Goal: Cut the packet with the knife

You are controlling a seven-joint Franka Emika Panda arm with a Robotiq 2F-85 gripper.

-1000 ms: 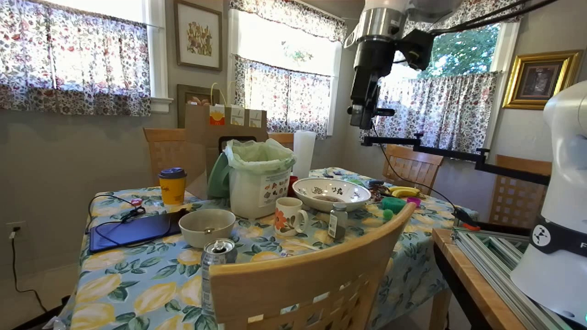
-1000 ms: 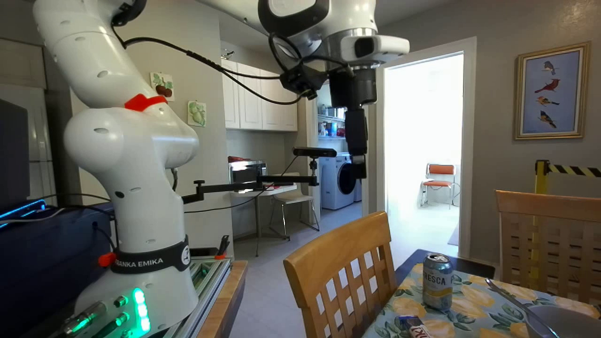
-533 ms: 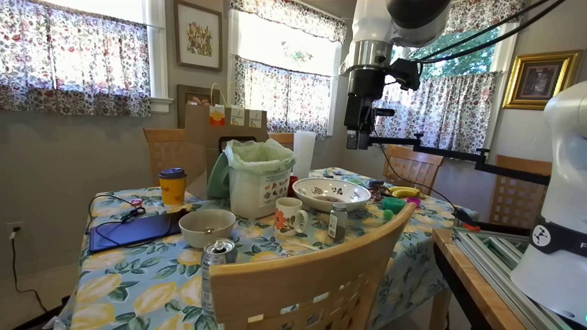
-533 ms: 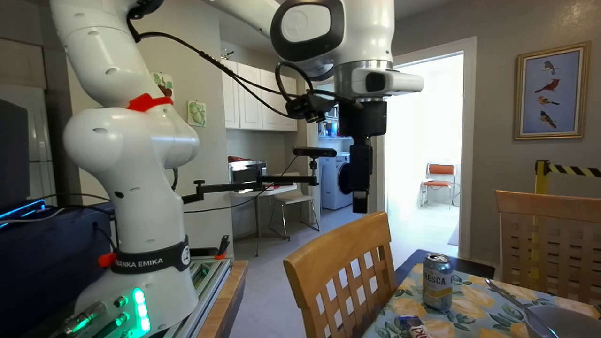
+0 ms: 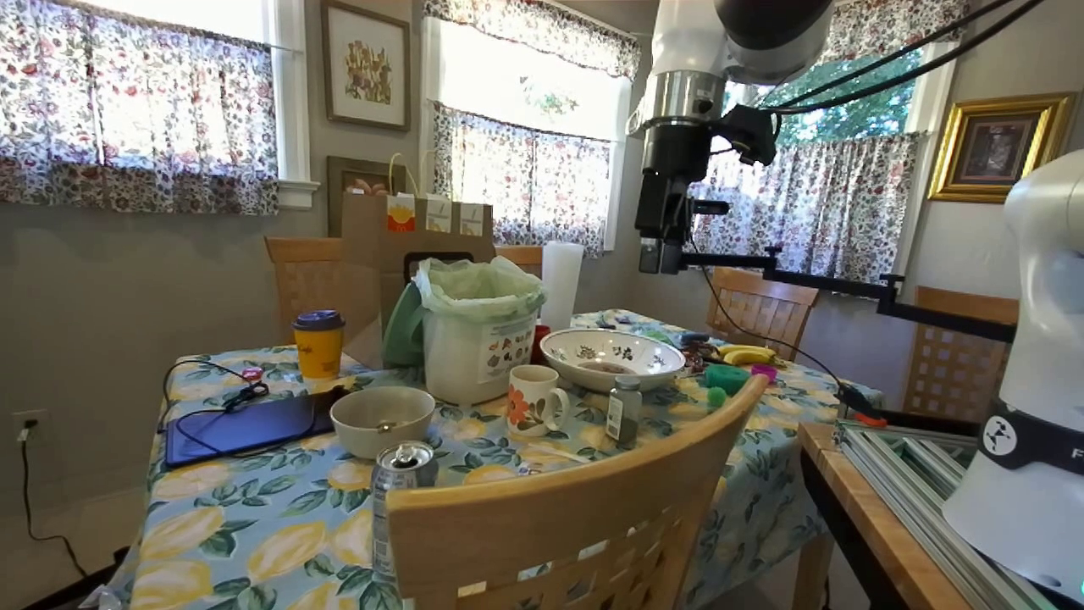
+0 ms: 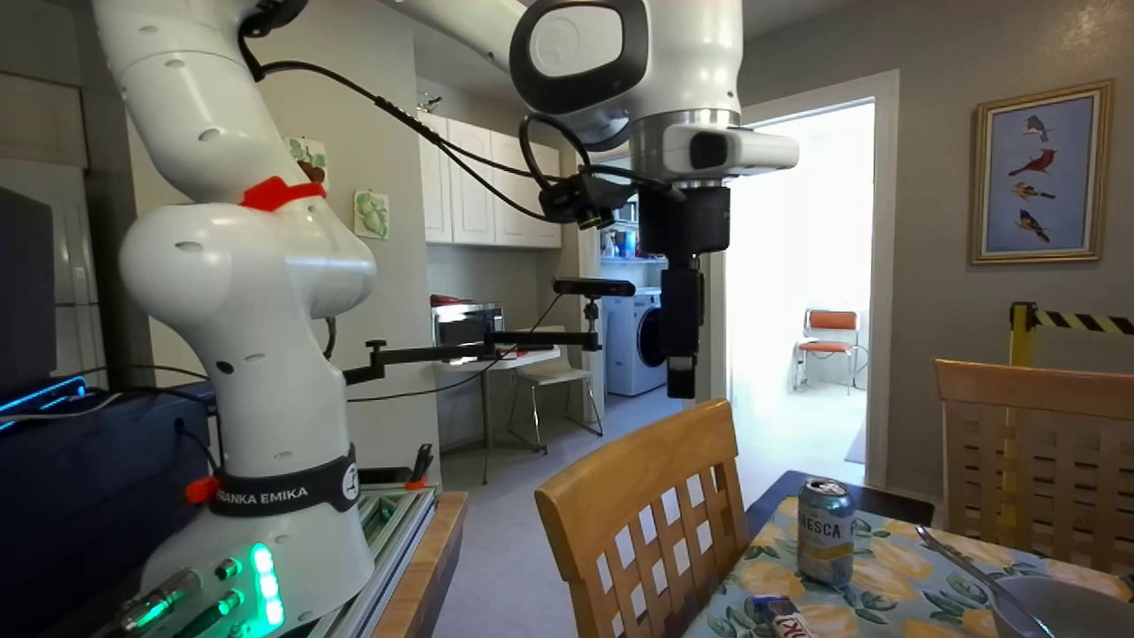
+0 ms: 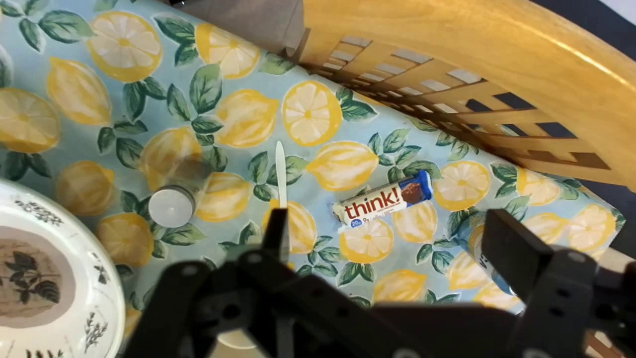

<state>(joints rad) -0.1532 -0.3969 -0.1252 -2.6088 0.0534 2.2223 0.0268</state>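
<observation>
The packet, a "think!" bar wrapper with a blue end, lies on the lemon-print tablecloth in the wrist view. Its end also shows in an exterior view. The knife is pale and thin and lies to the packet's left in the wrist view; its lower part is behind a finger. It also shows in an exterior view. My gripper is open and empty, its fingers wide apart, high above the table. It points down in both exterior views.
A wooden chair back rises at the table edge near the packet. A can, a glass jar, a flowered mug, a grey bowl, a large patterned bowl and a lined bin stand on the table.
Between one second and half a second ago my gripper came down and turned more upright. Since then it has hardly moved. The things on the table have not moved.
</observation>
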